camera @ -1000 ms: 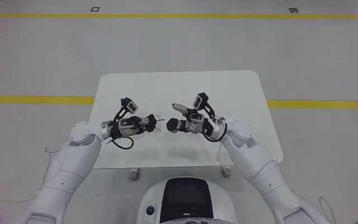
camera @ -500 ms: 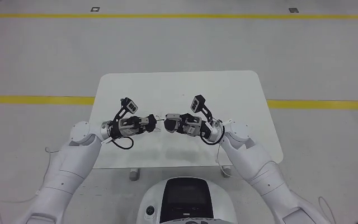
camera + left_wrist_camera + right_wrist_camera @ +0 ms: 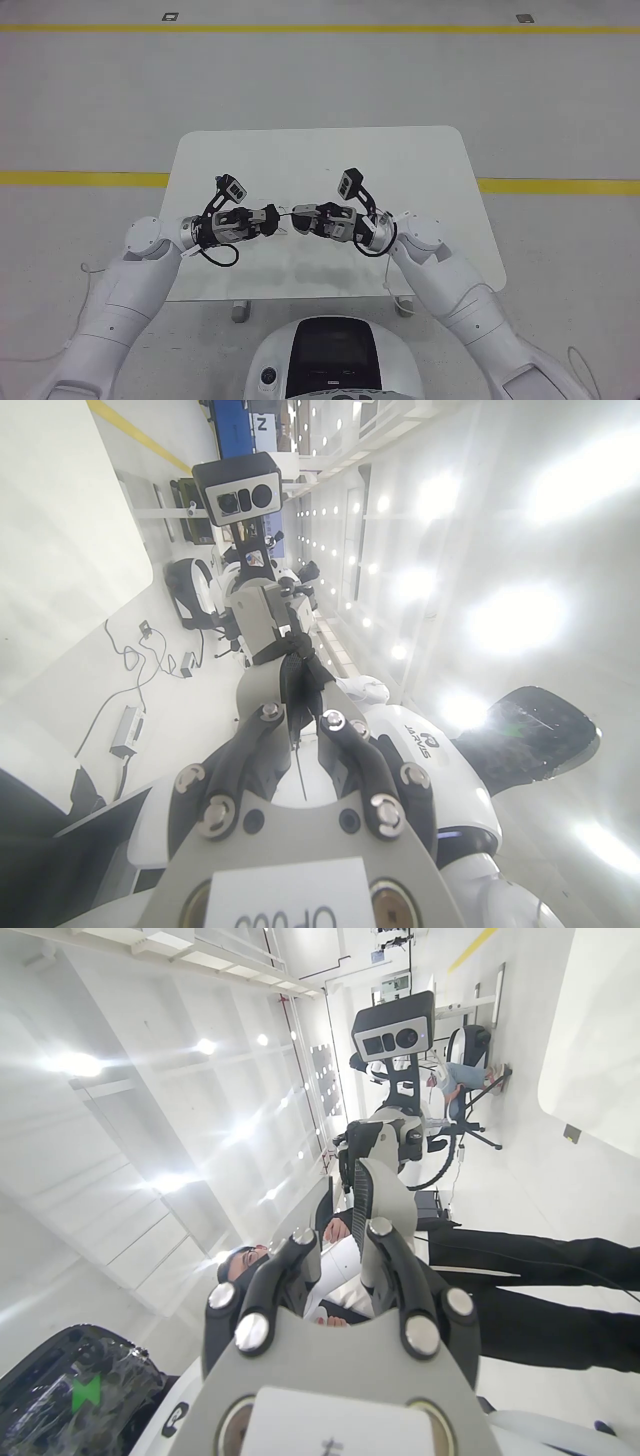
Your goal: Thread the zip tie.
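Above the front middle of the white table (image 3: 400, 160) my two grippers meet tip to tip. My left gripper (image 3: 279, 221) is shut on a thin black zip tie (image 3: 301, 772), whose strand runs back between the fingers toward the wrist in the left wrist view. The left gripper (image 3: 300, 687) points straight at the right gripper (image 3: 287, 635), which faces it at touching distance. My right gripper (image 3: 304, 217) is open, with a narrow gap between its fingertips (image 3: 361, 1198). The right gripper (image 3: 342, 1193) has the left one just beyond its tips. How the tie's end sits at the meeting point is hidden.
The table top (image 3: 250, 160) holds no other objects. Both arms hover over its front half. A yellow floor line (image 3: 80, 178) runs behind the table. A seated person (image 3: 525, 1278) is in the room beyond, away from the task's things.
My right gripper has moved left across the gap until its tips reach the left gripper, and its fingers have narrowed. The left arm has stayed where it was.
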Controlling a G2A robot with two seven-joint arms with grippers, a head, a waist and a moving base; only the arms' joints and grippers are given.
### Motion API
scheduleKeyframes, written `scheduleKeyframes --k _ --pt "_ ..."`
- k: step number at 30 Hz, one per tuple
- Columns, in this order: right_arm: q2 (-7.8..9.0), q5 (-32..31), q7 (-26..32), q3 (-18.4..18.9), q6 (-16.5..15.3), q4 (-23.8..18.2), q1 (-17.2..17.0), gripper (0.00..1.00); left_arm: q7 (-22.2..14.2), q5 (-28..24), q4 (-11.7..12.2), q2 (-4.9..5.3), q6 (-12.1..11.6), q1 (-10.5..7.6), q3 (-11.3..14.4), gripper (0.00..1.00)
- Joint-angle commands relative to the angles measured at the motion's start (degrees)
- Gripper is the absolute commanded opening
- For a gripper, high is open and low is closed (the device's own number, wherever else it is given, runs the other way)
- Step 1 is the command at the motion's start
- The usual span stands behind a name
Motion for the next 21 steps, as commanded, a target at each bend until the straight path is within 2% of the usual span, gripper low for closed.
scheduleKeyframes --k 1,7,9,13,16,21 --pt "0.01 0.0 0.16 -0.06 0.04 0.07 0.14 0.13 0.0 0.0 0.0 0.0 0.0 0.0 0.0 0.0" --pt "0.07 -0.15 0.76 -0.25 0.27 0.23 0.47 0.1 0.0 0.0 0.0 0.0 0.0 0.0 0.0 0.0" --pt "0.09 -0.24 0.88 -0.32 0.31 0.24 0.53 0.06 0.0 0.0 0.0 0.0 0.0 0.0 0.0 0.0" --pt "0.14 -0.33 0.93 -0.4 0.3 0.22 0.53 0.06 0.0 0.0 0.0 0.0 0.0 0.0 0.0 0.0" --pt "0.2 -0.38 0.99 -0.4 0.37 0.22 0.42 0.0 0.0 0.0 0.0 0.0 0.0 0.0 0.0 0.0" --pt "0.29 -0.42 0.9 -0.32 0.32 0.14 0.25 0.0 0.0 0.0 0.0 0.0 0.0 0.0 0.0 0.0"
